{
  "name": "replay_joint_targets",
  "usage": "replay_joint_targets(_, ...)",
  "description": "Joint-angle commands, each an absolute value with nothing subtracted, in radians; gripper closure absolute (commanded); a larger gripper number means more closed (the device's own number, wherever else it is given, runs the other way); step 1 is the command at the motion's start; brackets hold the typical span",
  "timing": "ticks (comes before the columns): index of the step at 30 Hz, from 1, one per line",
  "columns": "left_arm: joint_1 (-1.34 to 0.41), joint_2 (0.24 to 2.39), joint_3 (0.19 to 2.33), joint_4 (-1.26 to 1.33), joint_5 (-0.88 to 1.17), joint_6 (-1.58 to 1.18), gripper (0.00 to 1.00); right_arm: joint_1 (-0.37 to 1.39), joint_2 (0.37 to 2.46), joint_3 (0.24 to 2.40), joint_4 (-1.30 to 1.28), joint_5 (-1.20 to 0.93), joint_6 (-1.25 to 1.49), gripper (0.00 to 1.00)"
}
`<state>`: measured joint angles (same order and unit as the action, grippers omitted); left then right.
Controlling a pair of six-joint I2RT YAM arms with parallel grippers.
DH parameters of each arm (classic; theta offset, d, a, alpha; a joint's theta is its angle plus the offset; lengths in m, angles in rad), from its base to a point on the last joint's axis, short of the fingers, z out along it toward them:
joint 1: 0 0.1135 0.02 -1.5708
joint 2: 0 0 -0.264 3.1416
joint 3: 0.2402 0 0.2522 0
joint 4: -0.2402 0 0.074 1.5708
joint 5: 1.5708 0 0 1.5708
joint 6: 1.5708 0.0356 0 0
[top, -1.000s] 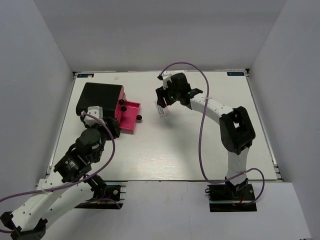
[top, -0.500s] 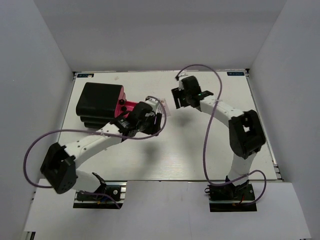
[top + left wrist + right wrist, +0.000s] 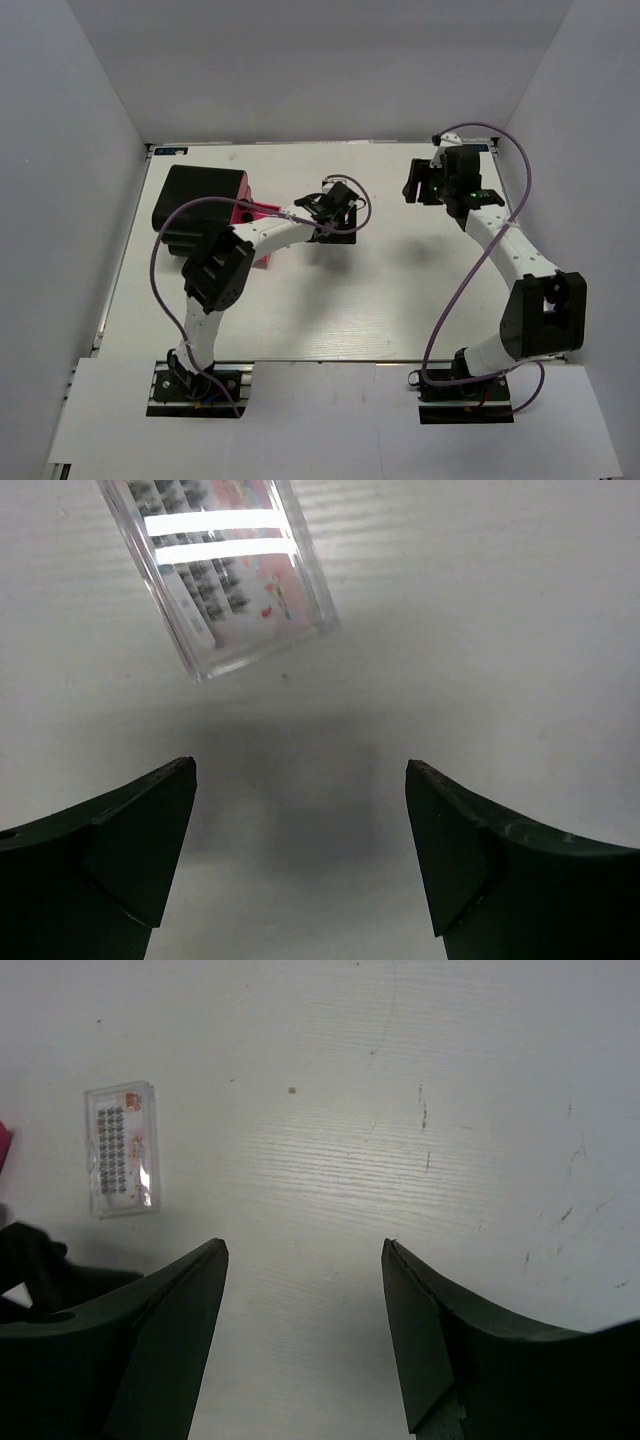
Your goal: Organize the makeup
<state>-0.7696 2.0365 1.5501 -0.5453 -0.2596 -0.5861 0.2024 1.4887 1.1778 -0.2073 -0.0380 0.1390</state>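
Print on the clear flat packet with white-pink card (image 3: 235, 565) is too small to read. It lies on the white table (image 3: 480, 630) just beyond the left hand (image 3: 300, 770), fingers apart and empty. The right hand (image 3: 304, 1248) is likewise spread, holding nothing. The top view shows the black case with pink tray (image 3: 200, 195)

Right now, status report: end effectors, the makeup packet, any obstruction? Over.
Left end effector open, empty, just short of the packet. Right end effector open, empty, off to the side. Packet flat on table, nothing in between.
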Motion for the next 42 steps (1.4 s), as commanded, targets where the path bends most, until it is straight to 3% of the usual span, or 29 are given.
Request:
replay_joint_targets(1,-0.775,2.046,1.669,-0.613,-0.402,-0.652,0.02,0.177,1.442,1.146,-0.164,-0.130,0.163,0.31)
replay_joint_targets(15,-0.746,2.310,1.936,-0.739,-0.526,-0.732,0.02,0.121,1.385,1.112,-0.144,-0.285,0.201,0.30)
replay_joint_targets(28,-0.736,2.316,1.951,-0.729,-0.597,-0.738,0.02,0.081,1.379,1.100,-0.133,-0.341,0.221,0.30)
replay_joint_targets(42,-0.664,2.396,1.994,-0.689,-0.538,-0.692,0.04,0.055,1.385,1.094,-0.133,-0.379,0.238,0.30)
